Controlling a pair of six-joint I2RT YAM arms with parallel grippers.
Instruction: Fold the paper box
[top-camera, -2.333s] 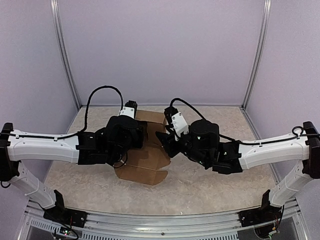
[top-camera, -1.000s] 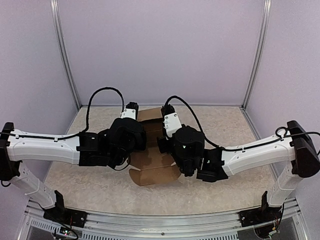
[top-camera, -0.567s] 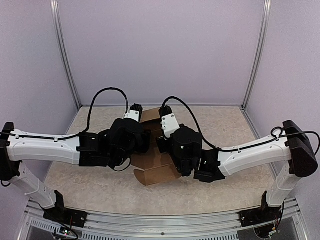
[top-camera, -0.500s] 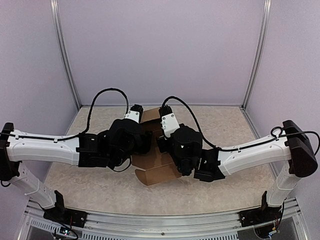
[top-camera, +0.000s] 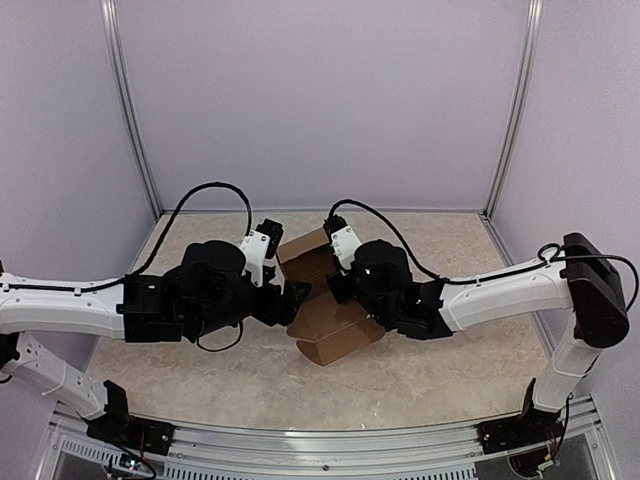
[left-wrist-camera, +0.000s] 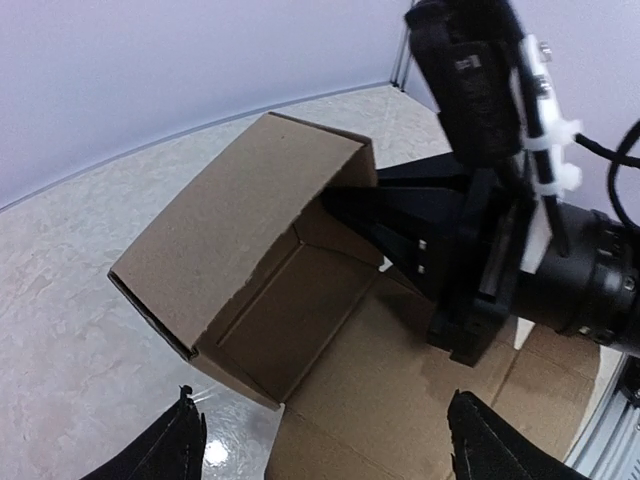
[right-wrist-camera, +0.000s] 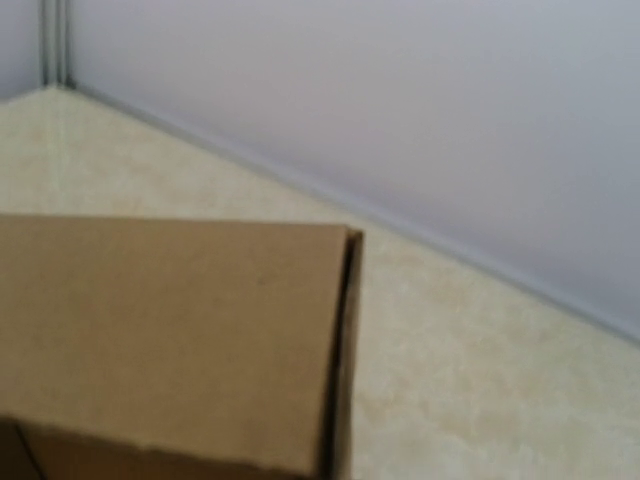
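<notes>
Held up half-folded: paper box (top-camera: 325, 300), far walls (left-wrist-camera: 240, 230) raised | near flaps (top-camera: 345, 345) hung clear of the surface (top-camera: 450, 250) | left gripper (left-wrist-camera: 325, 440) gaped open | right gripper (left-wrist-camera: 365, 210) sat closed inside

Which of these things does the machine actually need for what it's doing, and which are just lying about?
Part of the job:
- paper box, partly folded
- left gripper, open
- right gripper, at the box

Just there:
- table
- back wall
- black cable on the arm
</notes>
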